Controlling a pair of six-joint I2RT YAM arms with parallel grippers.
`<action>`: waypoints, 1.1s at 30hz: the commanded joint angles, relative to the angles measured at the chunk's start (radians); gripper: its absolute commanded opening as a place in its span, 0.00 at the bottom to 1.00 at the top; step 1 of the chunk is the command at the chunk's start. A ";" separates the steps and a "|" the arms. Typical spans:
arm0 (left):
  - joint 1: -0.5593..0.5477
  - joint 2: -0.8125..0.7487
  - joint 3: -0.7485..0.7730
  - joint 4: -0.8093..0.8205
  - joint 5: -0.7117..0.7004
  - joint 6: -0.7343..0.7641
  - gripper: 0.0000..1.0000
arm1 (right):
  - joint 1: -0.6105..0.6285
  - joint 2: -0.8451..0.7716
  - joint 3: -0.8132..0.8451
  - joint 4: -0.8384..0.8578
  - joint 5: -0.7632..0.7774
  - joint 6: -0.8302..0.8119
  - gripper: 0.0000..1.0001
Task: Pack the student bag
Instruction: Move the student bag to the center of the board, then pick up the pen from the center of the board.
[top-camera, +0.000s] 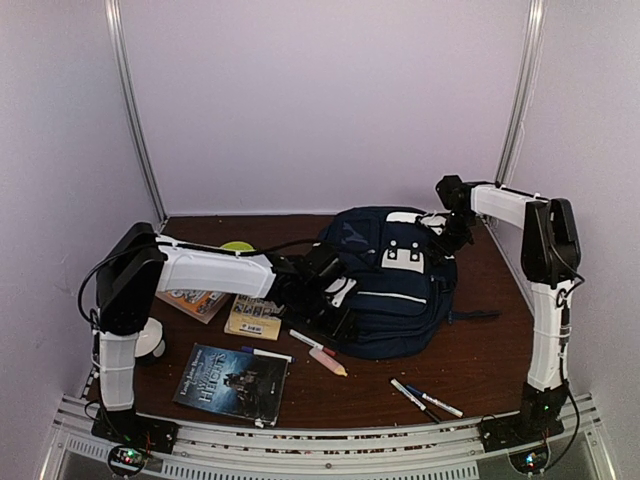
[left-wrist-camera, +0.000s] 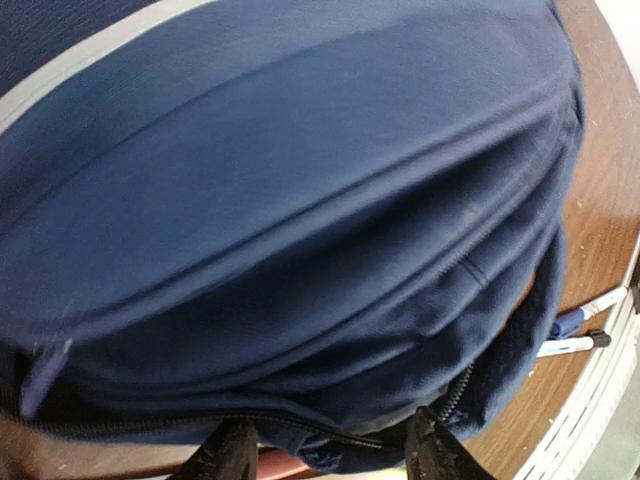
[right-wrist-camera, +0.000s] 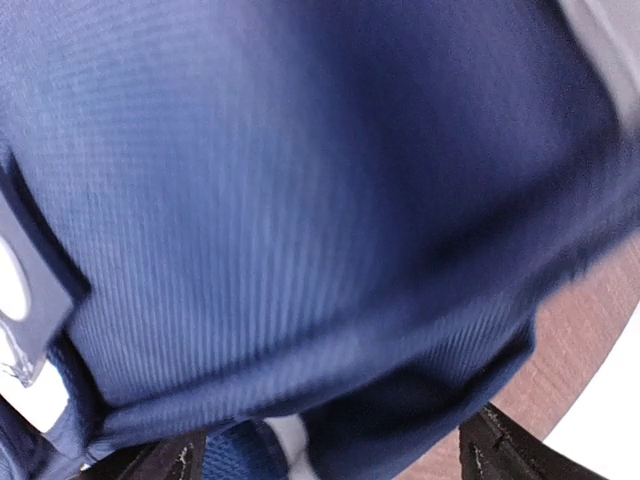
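Observation:
The student bag (top-camera: 392, 282), navy blue with white patches and a white stripe, lies in the middle of the brown table. My left gripper (top-camera: 338, 305) is at the bag's left side. In the left wrist view the left gripper (left-wrist-camera: 330, 455) stands open, its dark fingers (left-wrist-camera: 225, 458) either side of a fold of the student bag (left-wrist-camera: 300, 220) along a zip. My right gripper (top-camera: 452, 235) is at the bag's far right corner. The right wrist view shows the right gripper (right-wrist-camera: 335, 455) wide open, with the student bag's (right-wrist-camera: 300, 200) blue cloth filling the space between its fingers.
A dark book (top-camera: 232, 382) lies front left, with a yellowish book (top-camera: 255, 317) and an orange one (top-camera: 195, 300) behind it. Markers (top-camera: 318, 352) lie by the bag's near left edge. Pens (top-camera: 425, 398) lie front right, and the pens (left-wrist-camera: 580, 330) also show past the bag.

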 joint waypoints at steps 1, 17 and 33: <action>-0.060 0.068 0.092 -0.008 0.020 0.069 0.52 | 0.035 0.025 0.020 0.021 -0.065 0.051 0.89; -0.079 -0.164 0.050 -0.047 -0.161 0.236 0.50 | -0.018 -0.396 -0.215 -0.004 -0.192 0.095 0.93; -0.071 -0.502 -0.234 -0.119 -0.254 0.593 0.52 | 0.179 -0.945 -0.650 -0.075 -0.521 -0.076 0.85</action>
